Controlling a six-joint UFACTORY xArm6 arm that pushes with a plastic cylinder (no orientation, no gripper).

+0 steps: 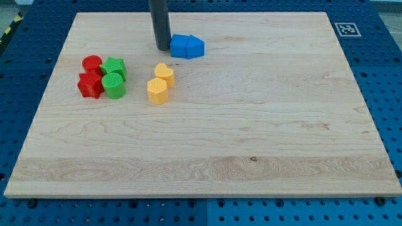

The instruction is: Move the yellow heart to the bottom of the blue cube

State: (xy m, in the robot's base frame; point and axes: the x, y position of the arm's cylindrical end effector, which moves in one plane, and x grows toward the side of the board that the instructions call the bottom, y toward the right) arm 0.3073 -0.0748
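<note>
My tip (162,48) rests on the board at the view's top, just left of two blue blocks that touch each other. The left blue block (180,46) looks like the cube; the right blue block (195,47) has a pointed top. Two yellow blocks sit below them: the upper yellow block (164,74) and the lower yellow block (157,91), touching each other. The upper of them is the heart. The tip is above and apart from both yellow blocks.
A cluster at the view's left holds a red cylinder (92,63), a red star-like block (90,85), a green star (114,65) and a green cylinder (114,85). The wooden board (251,138) lies on a blue perforated table.
</note>
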